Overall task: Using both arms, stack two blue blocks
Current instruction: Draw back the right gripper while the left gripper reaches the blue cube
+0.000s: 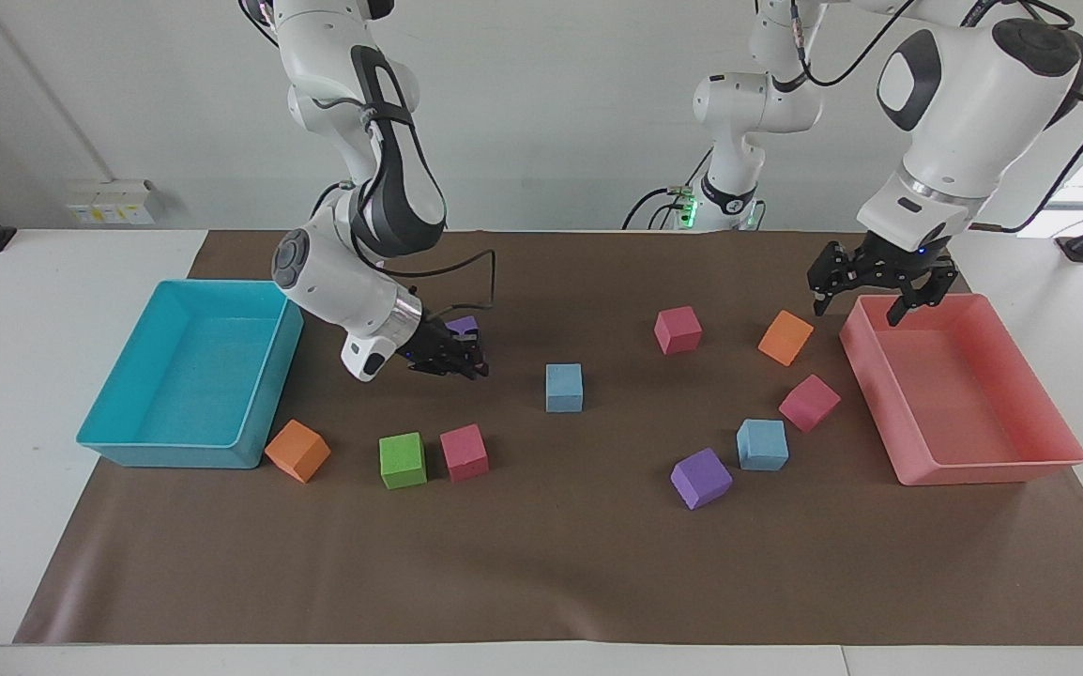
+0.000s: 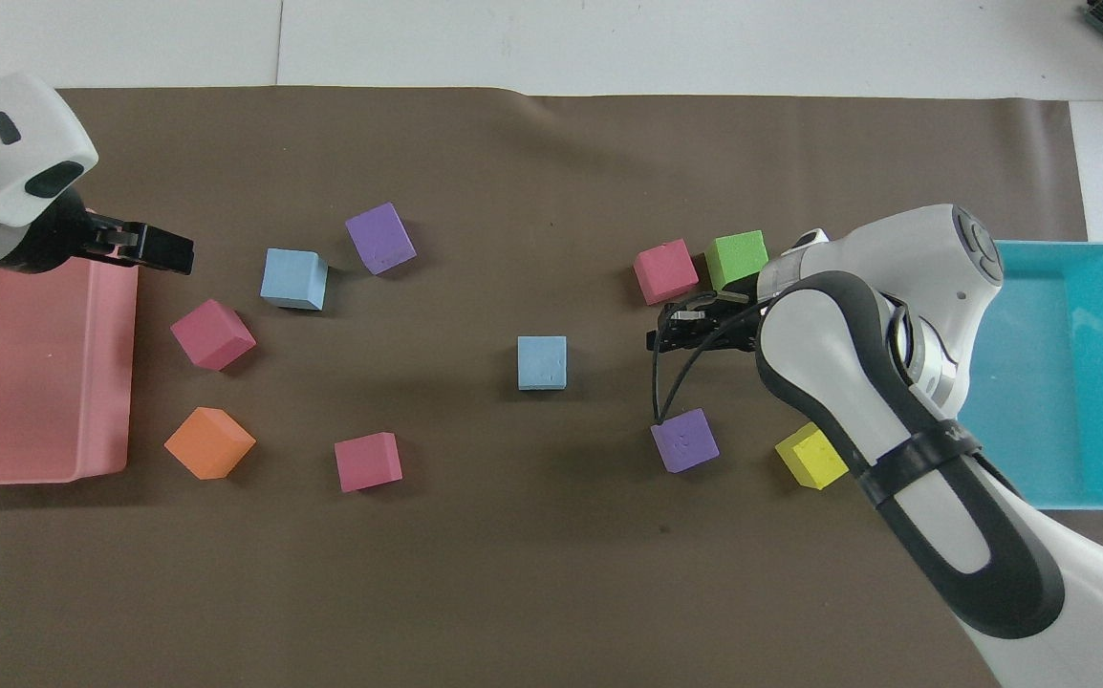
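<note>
Two white robot arms work over a brown mat [image 1: 541, 563] scattered with coloured foam cubes. The right gripper [image 1: 476, 370] hangs low and tilted over the mat, just beside a purple cube [image 1: 463, 325]. Its fingertips look drawn together and it holds nothing. The middle blue block [image 1: 564, 388] sits alone at the centre of the mat, from this gripper toward the left arm's end of the table, with only bare mat between them. The block rests flat with its sides square to the mat's edges. As a cube it has no long axis, so either pair of sides would probably suit a grasp once the fingers spread. The left gripper [image 1: 858, 308] hovers with its fingers spread wide and empty, over the rim of the pink tray [image 1: 983, 474] and close to an orange cube [image 1: 785, 337]. The second blue block [image 1: 762, 444] lies toward the left arm's end of the table, farther from the robots than that orange cube. It is turned slightly and sits just beside a pink cube [image 1: 809, 402] and another purple cube [image 1: 701, 478]. The left arm is clearly the closer one to it, and the right arm is closer to the middle block. Neither block has been lifted, so the stacking appears not yet begun.
</note>
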Controlling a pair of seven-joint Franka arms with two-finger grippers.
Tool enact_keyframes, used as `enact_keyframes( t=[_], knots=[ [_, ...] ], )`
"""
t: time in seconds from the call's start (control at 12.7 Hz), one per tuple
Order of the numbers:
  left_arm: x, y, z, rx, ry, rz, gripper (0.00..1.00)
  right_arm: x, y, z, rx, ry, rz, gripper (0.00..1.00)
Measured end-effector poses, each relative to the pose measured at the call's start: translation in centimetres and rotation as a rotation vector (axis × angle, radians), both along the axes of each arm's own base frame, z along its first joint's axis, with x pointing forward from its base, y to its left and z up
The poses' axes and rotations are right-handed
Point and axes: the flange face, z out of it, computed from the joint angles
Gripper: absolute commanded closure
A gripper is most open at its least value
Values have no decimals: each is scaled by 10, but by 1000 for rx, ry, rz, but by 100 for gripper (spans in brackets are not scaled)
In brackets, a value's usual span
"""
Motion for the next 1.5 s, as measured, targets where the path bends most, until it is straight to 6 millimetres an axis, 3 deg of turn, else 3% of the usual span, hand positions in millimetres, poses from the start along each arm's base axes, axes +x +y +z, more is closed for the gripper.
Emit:
enact_keyframes(
  t=[0.24, 0.55, 0.87, 1.5],
  knots=[
    [12, -18, -44, -5, -7, 21, 0, -7, 4, -32, 152, -35, 27, 100],
    [23, -32, -102, 2, 17, 11, 0, -9, 8, -60, 160, -32, 48, 100],
    [35, -47, -172, 0, -7, 16, 0, -11, 9, -90, 245, -47, 21, 100],
    [33, -42, -216, 4, -15, 41, 0, -18, 8, -106, 327, -42, -74, 100]
  ],
)
